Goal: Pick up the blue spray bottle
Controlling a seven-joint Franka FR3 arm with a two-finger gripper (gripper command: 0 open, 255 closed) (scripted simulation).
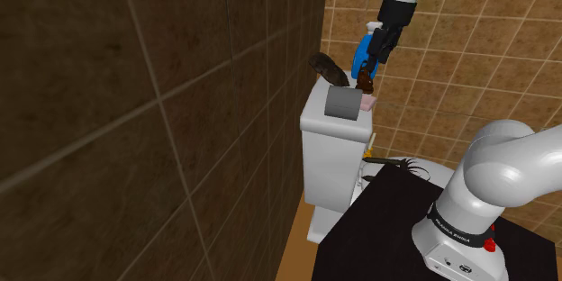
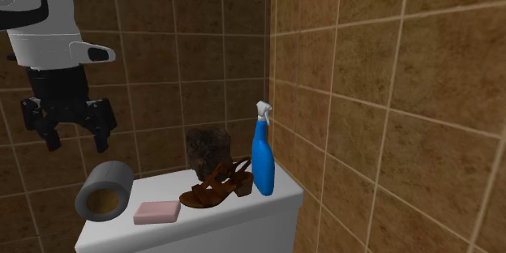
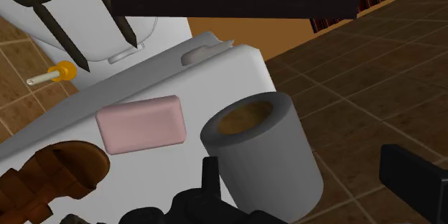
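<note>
Second exterior view: a black gripper (image 2: 77,139) was hanging with its fingers spread wide and nothing held, above a grey roll (image 2: 104,192) at one end of a white toilet tank lid (image 2: 284,201). The blue spray bottle (image 2: 262,160) was stood upright at the other end, near the tiled corner (image 2: 271,65), a brown sandal (image 2: 215,186) just beside it. If the lid were crossed low, the roll, a pink soap bar (image 2: 156,212) or the sandal could be struck; the tall bottle could be toppled by an off-centre grasp.

White arm (image 1: 504,158), dark joint bands, red button (image 1: 489,244) near base; black fingers (image 2: 103,134).
</note>
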